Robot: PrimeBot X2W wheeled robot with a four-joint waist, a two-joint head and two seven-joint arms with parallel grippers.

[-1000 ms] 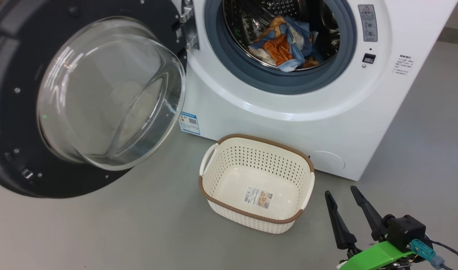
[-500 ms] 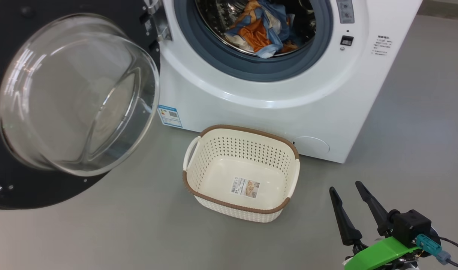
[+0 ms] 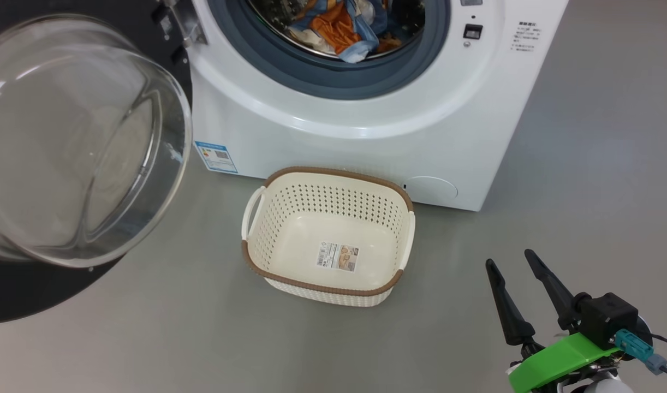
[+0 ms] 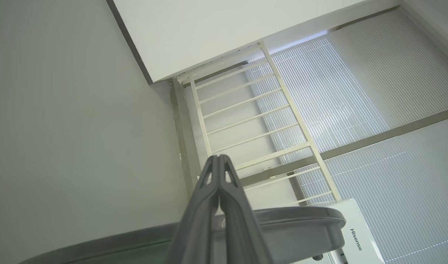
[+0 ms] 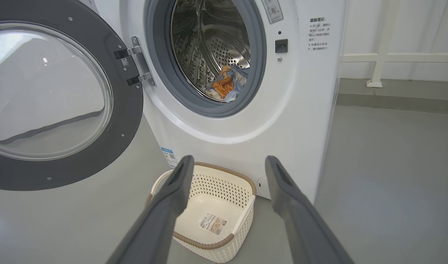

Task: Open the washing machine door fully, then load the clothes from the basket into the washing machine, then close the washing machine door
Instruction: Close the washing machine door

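The washing machine [image 3: 366, 142] stands with its door [image 3: 77, 142] swung wide open to the left, glass bowl facing me. Blue and orange clothes [image 3: 339, 24] lie inside the steel drum, also seen in the right wrist view as clothes [image 5: 226, 84]. The cream basket [image 3: 339, 173] sits on the floor before the machine and holds only a label sticker. My right gripper [image 3: 509, 259] hovers open to the right of the basket, nothing between its fingers. My left gripper [image 4: 218, 157] is shut on nothing, pointing about level at a wall, above a grey curved rim [image 4: 301, 216].
Grey floor [image 3: 584, 191] lies open to the right of the machine and in front of the basket. The open door [image 5: 128, 110] takes up the left side. A white railing [image 4: 253, 121] and window blinds [image 4: 356, 91] show beyond the left gripper.
The head camera has moved, so machine and basket sit further left and higher in the picture, the door further left and a little lower. The right gripper stays open in the lower right corner.
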